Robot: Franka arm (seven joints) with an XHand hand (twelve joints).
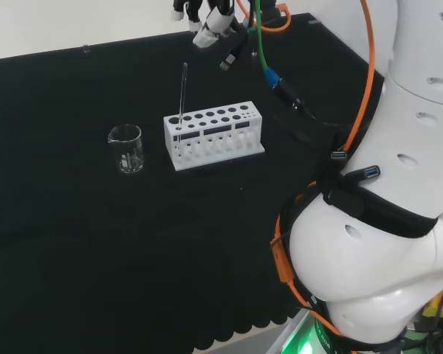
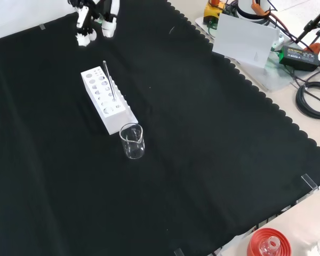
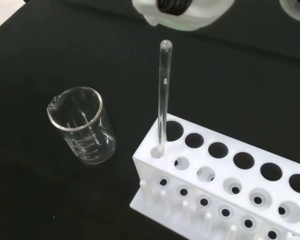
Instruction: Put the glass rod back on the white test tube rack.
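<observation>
Rod (image 1: pixel 181 103) stands in end hole of rack (image 1: pixel 214 136), head view's left end. Beaker (image 1: pixel 125 148) just left of rack, apart. My hand (image 1: pixel 207 21) hangs beyond rack, well clear.

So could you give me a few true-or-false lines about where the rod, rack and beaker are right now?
1. The thin clear glass rod stands in a hole at one end of the white plastic test tube rack. True.
2. The black and white hand is gripping the rod. False: it is away from the rod and holds nothing.
3. The small clear glass beaker lies on its side. False: it stands upright.
4. The beaker stands beside the rack's rod end, on the black cloth. True.
</observation>
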